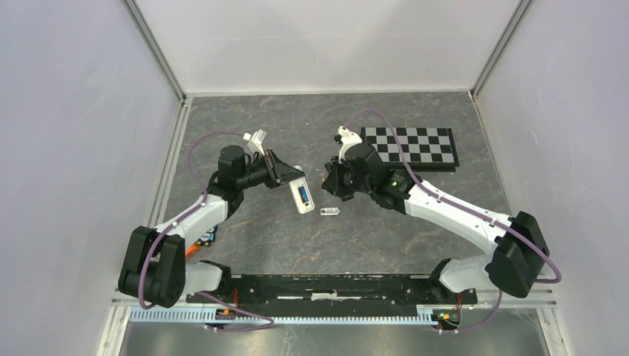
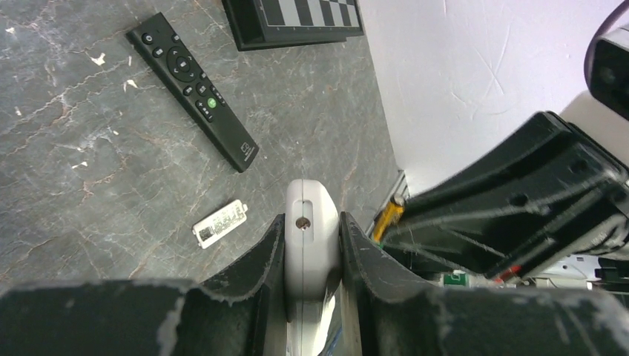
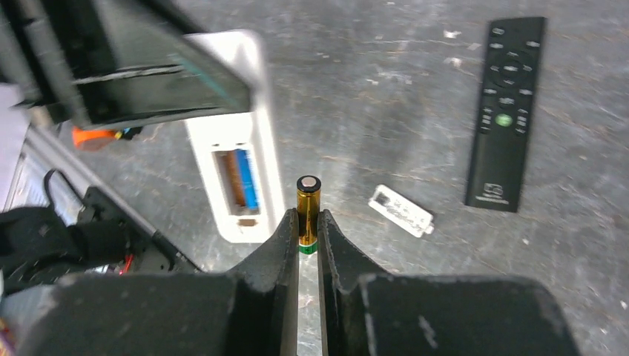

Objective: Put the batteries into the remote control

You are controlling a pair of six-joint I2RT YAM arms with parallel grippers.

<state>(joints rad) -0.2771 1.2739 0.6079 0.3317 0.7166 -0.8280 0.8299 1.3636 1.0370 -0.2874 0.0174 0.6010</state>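
My left gripper [image 1: 289,178] is shut on a white remote [image 1: 301,195] and holds it above the table, battery bay facing the right arm. In the right wrist view the remote [image 3: 230,126] has its bay open. A blue battery [image 3: 247,180] lies in one slot. The slot beside it looks brownish, and I cannot tell what is in it. My right gripper [image 3: 308,219] is shut on a brownish-gold battery [image 3: 308,199], just right of the remote's bay end and apart from it. The left wrist view shows the remote [image 2: 311,230] between the fingers and that battery [image 2: 389,216] beside it.
The white battery cover [image 1: 329,211] lies on the table below the grippers. A black remote [image 3: 506,111] lies on the table farther off, hidden under the right arm in the top view. A checkerboard [image 1: 412,146] sits at the back right. An orange item [image 3: 93,137] lies near the left arm's base.
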